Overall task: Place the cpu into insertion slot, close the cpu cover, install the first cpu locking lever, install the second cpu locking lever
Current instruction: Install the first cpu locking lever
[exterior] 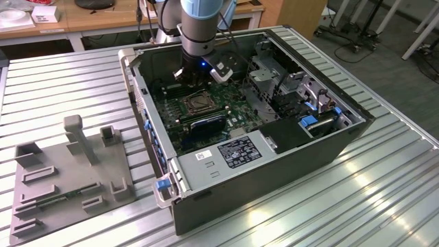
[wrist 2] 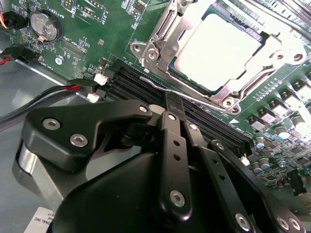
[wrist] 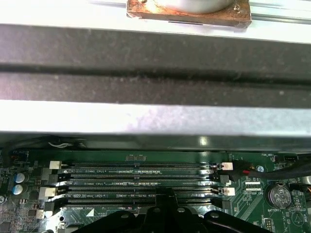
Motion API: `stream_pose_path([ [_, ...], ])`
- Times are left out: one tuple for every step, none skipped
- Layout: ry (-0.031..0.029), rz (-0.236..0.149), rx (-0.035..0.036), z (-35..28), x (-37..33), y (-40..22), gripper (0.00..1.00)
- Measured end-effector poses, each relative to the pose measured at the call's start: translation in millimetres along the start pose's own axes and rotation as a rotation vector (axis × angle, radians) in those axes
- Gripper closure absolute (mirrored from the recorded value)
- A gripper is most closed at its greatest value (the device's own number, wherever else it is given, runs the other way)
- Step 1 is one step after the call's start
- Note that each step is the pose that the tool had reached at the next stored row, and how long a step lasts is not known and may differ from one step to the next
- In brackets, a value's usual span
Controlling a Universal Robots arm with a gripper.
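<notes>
Working inside the open computer case (exterior: 274,175), which is standing on the slatted worktop (exterior: 69,87) at the middle of the exterior view. Holding the end effector (wrist 2: 171,108) low over the black memory slots (wrist 2: 129,82), fingertips pressed together and nothing visibly pinched between them. Touching, or nearly touching, the thin wire locking lever (wrist 2: 194,95) running along the socket edge nearest the fingertips; not telling which from these views.

Finding the cpu (wrist 2: 218,48) lying flat in the insertion slot (exterior: 199,103), upper middle of the exterior view, just beneath the arm. Finding the cpu cover (wrist 2: 163,36) lying down around the chip, framing its pale top. Judging the levers to be the step in hand, while not telling whether this one is hooked down.

Risking a slip off so thin and springy a wire, probably sending the lever snapping back up and leaving the cover unclamped. Risking scraping the memory slots or the green motherboard (wrist 2: 97,24) by pressing too low. Possibly snagging the red-and-black cable (wrist 2: 73,88) lying just beside the knuckles.
</notes>
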State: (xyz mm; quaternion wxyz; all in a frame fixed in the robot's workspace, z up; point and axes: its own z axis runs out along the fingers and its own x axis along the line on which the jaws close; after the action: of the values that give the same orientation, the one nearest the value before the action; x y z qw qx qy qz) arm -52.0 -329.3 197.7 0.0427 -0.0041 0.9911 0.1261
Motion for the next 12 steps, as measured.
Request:
stream_pose_path([
  [0.0, 0.0, 0.0002, 0.0, 0.0, 0.0, 0.89],
  [0.0, 0.0, 0.0005, 0.1, 0.0, 0.0, 0.89],
  [0.0, 0.0, 0.0008, 0.1, 0.0, 0.0, 0.89],
  [0.0, 0.0, 0.0009, 0.1, 0.0, 0.0, 0.89],
  [0.0, 0.0, 0.001, 0.0, 0.0, 0.0, 0.89],
  [0.0, 0.0, 0.0011, 0.0, 0.0, 0.0, 0.89],
  [0.0001, 0.0, 0.0011, 0.0, 0.0, 0.0, 0.89],
  [0.0001, 0.0, 0.0012, 0.0, 0.0, 0.0, 0.89],
  [0.0001, 0.0, 0.0012, 0.0, 0.0, 0.0, 0.89],
  [0.0, 0.0, 0.0012, 0.0, 0.0, 0.0, 0.89],
  [0.0001, 0.0, 0.0013, -0.1, 0.0, 0.0, 0.89],
  [0.0002, 0.0, 0.0015, -0.5, -0.1, 0.2, 0.89],
])
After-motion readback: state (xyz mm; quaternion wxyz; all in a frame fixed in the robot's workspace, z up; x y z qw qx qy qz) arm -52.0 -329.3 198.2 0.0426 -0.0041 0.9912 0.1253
